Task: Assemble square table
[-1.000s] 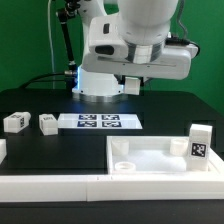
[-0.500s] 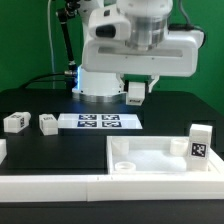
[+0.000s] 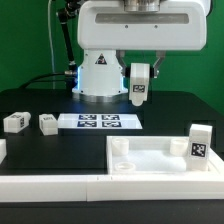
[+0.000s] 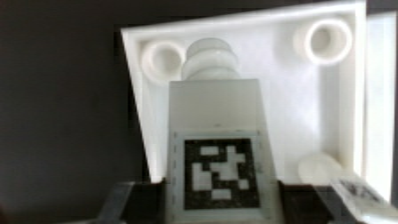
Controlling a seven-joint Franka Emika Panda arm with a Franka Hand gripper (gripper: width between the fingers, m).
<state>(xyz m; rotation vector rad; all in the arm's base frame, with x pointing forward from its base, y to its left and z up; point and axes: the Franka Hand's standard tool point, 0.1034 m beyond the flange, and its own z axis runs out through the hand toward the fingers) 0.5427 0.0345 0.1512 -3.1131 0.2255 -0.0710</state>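
Gripping one small white leg [image 3: 139, 92] aloft in the half-closed hand [image 3: 139, 71]; looks light, stiff, slick plastic, best pinched across flat side faces.

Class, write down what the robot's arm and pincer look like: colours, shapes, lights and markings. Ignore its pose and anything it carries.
The arm is glossy white with broad, rounded casings, darker grey in the seams. Its domed white base shows a small blue light. The pincer has dark fingers, seen blurred in the wrist view. No lettering is legible.
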